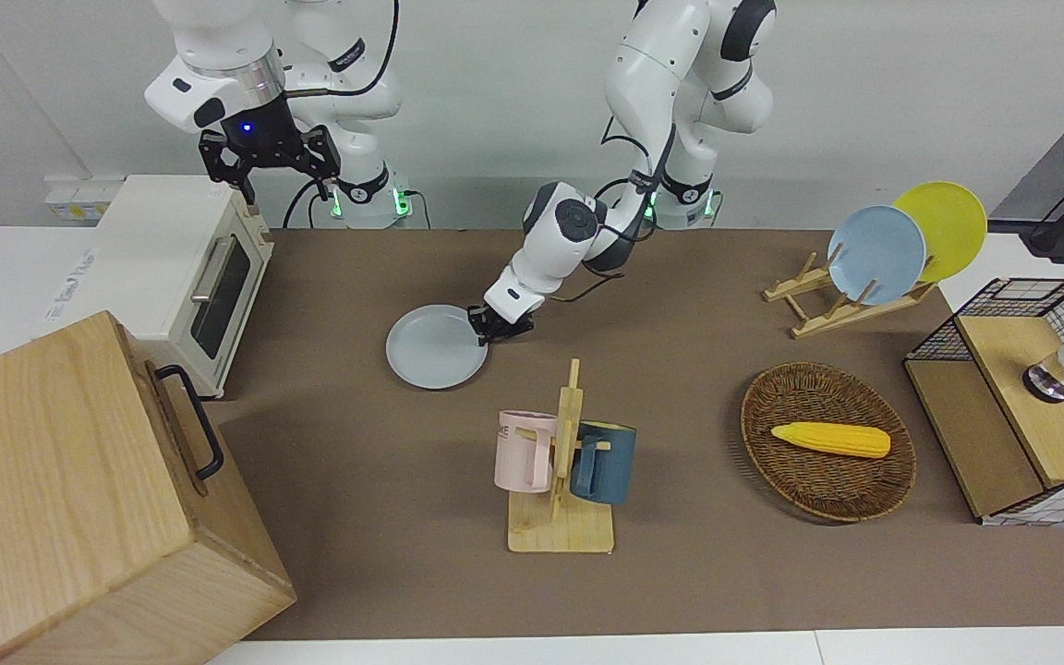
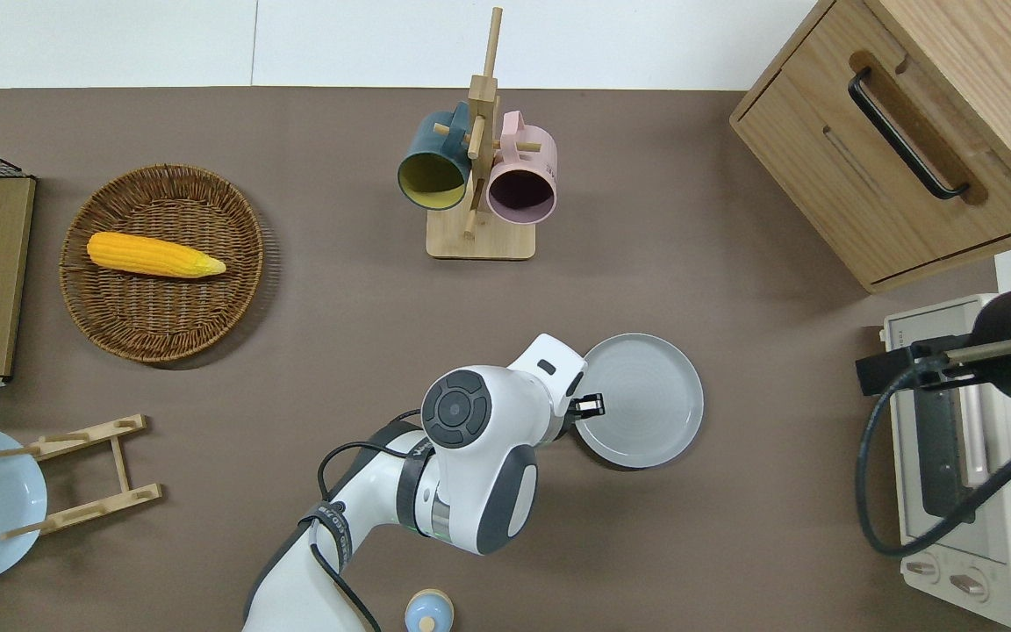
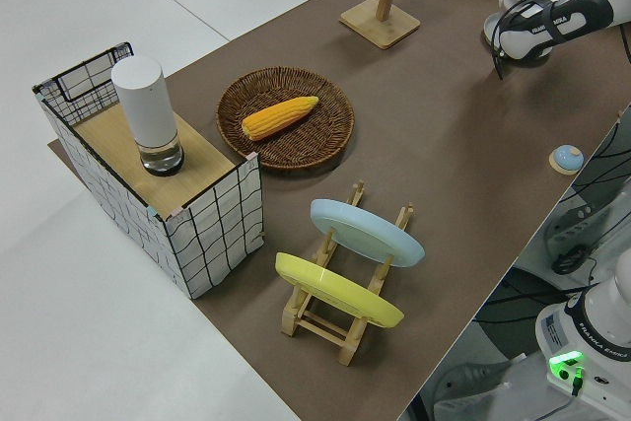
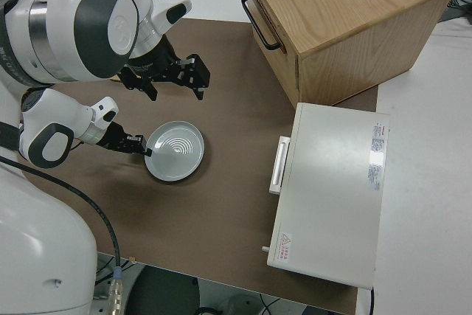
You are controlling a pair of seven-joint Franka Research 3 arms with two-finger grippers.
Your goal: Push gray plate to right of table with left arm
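Observation:
The gray plate (image 1: pixel 435 346) (image 2: pixel 640 399) (image 4: pixel 175 150) lies flat on the brown table (image 2: pixel 734 544), between the mug rack and the robots and toward the right arm's end. My left gripper (image 1: pixel 486 330) (image 2: pixel 591 405) (image 4: pixel 136 143) is low at the table, shut, and its tips touch the plate's rim on the side toward the left arm's end. Nothing is held between its fingers. The right gripper (image 1: pixel 281 187) is parked and open.
A wooden mug rack (image 2: pixel 479 175) with two mugs stands farther from the robots than the plate. A toaster oven (image 2: pixel 953 456) and a wooden cabinet (image 2: pixel 909 132) fill the right arm's end. A basket with corn (image 2: pixel 163 263), a plate rack (image 1: pixel 851 305) and a small bell (image 2: pixel 428 612) are elsewhere.

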